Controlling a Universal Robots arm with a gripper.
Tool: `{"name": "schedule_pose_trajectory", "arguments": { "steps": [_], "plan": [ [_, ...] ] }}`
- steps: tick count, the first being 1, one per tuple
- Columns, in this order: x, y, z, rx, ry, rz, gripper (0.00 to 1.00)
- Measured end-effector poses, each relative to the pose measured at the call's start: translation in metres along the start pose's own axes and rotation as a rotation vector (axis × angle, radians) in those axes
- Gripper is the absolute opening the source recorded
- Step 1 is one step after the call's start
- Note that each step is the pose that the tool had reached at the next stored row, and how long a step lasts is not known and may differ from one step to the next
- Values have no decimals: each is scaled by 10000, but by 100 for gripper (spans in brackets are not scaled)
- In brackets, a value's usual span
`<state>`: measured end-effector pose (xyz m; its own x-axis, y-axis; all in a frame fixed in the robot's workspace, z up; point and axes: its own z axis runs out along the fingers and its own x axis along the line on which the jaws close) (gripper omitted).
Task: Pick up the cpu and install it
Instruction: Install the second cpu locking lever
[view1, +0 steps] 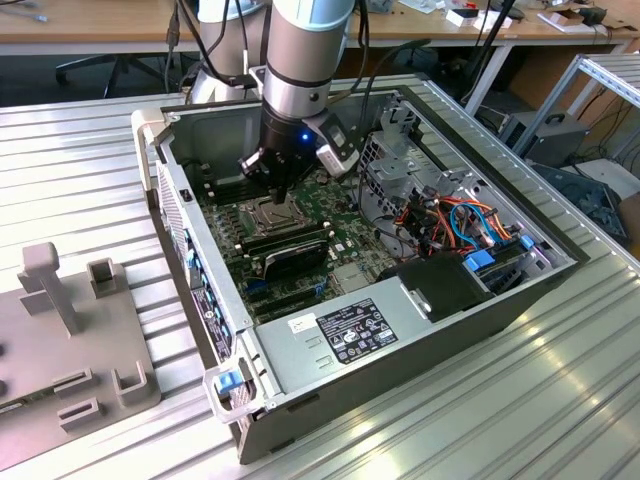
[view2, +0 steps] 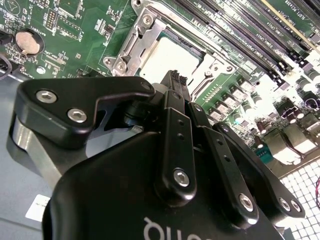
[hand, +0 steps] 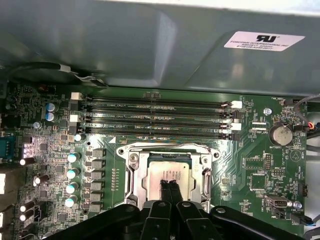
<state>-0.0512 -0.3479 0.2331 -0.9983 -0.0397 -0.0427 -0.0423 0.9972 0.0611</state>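
The cpu (hand: 167, 171), a flat silver-grey square, lies in the socket's metal frame (hand: 132, 170) on the green motherboard (hand: 250, 165). In both wrist views my gripper (hand: 169, 186) hangs right over it, its two thin black fingertips pressed together above the chip's middle with nothing between them. I cannot tell whether they touch its top. The second wrist view shows the cpu (view2: 167, 60) just past the gripper (view2: 175, 80). In the exterior view the gripper (view1: 277, 192) is down inside the open computer case (view1: 200, 300), above the socket.
Long black memory slots (hand: 160, 117) run beside the socket, and a row of capacitors (hand: 72, 172) flanks it. The case holds a power supply (view1: 350, 330) and orange and blue cables (view1: 450, 220). A grey fixture (view1: 60, 330) stands on the ribbed table at the exterior view's left.
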Motion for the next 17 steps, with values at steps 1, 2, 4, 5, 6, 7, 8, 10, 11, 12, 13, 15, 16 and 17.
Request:
{"name": "schedule_pose_trajectory", "arguments": {
  "steps": [1, 2, 4, 5, 6, 7, 8, 10, 11, 12, 13, 15, 16, 17],
  "plan": [
    [-1, 1, -15, 2, 1, 0, 11],
    [-1, 2, -32, 2, 1, 0, 11],
    [-1, 2, -32, 2, 1, 0, 11],
    [-1, 0, -34, 4, 3, -1, 11],
    [-1, -2, -36, 6, 4, -1, 11],
    [-1, -10, -38, 2, 2, -1, 11],
    [0, -13, -40, 4, 3, 1, 11],
    [-1, -21, -41, 1, 1, -1, 11],
    [-1, -26, -42, 2, 2, -1, 11],
    [0, -35, -43, 2, 2, -1, 11],
    [0, -40, -43, 1, 1, -1, 11],
    [0, -47, -43, 1, 0, 0, 11],
    [0, -47, -43, 2, 1, 1, 11],
    [0, -52, -44, 2, 1, -1, 11]
  ]
}}
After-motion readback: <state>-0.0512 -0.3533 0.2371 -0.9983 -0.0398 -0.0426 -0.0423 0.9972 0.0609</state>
